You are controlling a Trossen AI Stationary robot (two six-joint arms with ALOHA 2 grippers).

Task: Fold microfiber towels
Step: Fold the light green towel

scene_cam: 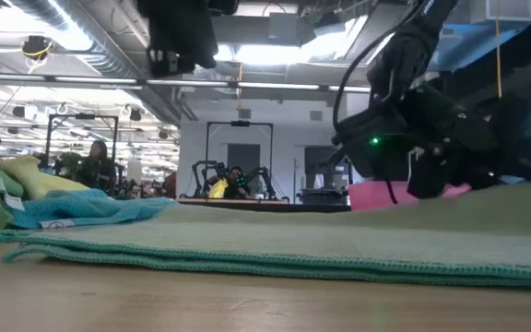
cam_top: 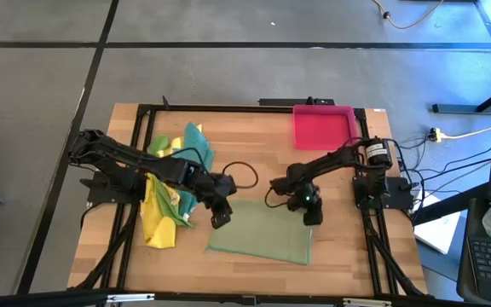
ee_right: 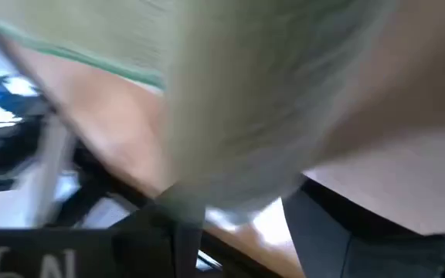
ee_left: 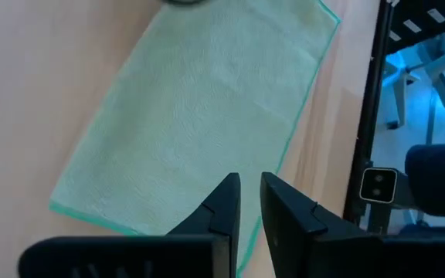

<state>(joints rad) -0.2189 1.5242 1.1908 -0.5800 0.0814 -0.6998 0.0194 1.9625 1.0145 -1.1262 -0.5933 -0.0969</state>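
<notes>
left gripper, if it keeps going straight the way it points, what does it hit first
Probably the olive towel: the left gripper points down at it with nothing between, though how far above it hangs is unclear.

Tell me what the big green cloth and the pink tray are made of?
The pale green towel looks like soft, fuzzy fabric, matte with a stitched teal edge, lying limp and flat. The pink tray seems hard plastic, smooth with straight raised walls, though I can't be sure.
</notes>
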